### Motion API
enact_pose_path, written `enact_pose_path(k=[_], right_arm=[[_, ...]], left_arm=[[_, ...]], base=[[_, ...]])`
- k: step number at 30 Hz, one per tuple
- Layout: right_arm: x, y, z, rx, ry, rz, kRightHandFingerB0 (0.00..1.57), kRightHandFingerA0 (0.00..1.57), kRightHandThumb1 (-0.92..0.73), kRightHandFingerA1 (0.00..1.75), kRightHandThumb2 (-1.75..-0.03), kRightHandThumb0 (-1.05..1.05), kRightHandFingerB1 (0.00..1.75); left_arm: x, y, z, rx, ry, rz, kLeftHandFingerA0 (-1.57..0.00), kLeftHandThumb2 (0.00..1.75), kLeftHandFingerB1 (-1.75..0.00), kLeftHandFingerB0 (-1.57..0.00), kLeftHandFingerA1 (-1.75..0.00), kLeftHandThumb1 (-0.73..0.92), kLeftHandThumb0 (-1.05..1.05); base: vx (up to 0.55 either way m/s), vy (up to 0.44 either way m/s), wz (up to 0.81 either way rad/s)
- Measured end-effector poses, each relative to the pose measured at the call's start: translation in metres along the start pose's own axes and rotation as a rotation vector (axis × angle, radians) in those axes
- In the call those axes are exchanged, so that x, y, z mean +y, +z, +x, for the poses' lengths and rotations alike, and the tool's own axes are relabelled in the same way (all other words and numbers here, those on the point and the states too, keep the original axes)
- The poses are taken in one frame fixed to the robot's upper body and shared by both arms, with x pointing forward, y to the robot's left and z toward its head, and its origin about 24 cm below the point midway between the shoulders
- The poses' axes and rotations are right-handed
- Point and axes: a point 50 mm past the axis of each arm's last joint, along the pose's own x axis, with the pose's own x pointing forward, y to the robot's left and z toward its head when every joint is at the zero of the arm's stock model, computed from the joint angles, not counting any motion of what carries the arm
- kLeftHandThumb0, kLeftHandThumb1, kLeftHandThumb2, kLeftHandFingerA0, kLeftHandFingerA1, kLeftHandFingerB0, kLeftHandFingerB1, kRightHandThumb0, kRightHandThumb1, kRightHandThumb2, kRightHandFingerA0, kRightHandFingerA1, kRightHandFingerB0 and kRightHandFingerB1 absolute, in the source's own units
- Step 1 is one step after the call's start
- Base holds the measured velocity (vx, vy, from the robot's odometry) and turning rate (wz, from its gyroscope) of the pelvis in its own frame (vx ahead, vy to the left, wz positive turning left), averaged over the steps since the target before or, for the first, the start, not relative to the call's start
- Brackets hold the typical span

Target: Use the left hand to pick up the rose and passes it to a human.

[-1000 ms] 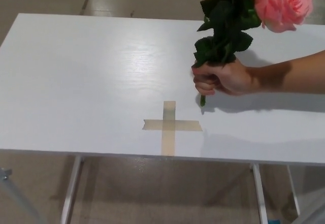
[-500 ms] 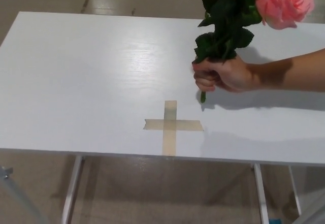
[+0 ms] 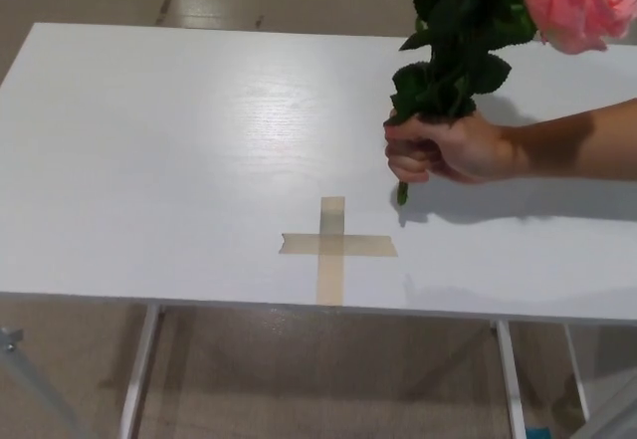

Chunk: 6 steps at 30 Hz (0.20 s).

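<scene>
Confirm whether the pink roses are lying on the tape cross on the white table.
No. A person's hand holds the pink roses upright, above the white table and right of the beige tape cross.

pink rose blooms (image 3: 582,1) cropped by top edge, stem (image 3: 402,194) mostly hidden inside person's fist (image 3: 443,148)

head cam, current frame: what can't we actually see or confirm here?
- Robot's hands: neither is in the head view, so their state is unknown.
- Rose blooms: cut off by the top edge, so the count is unclear.
- Stem: its middle is hidden inside the person's hand; only the tip shows below the fist.
- Person: cropped by the right edge beyond the forearm.
- Table: right end cut off by the frame edge.
- Whether the stem tip touches the table: cannot tell.
</scene>
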Motion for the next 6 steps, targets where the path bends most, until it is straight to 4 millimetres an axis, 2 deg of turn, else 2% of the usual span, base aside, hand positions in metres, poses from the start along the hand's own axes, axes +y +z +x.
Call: enact_pose_path(k=[6], right_arm=[[-0.0002, 0.0002, 0.0, 0.0, 0.001, -0.001, 0.51, 0.6, -0.74, 0.41, -0.62, -0.37, 0.38]], left_arm=[[0.0005, 0.0005, 0.0002, 0.0, 0.0, -0.004, -0.37, 0.83, -0.45, -0.29, -0.49, 0.5, -0.52]], base=[[0.0, 0.0, 0.0]])
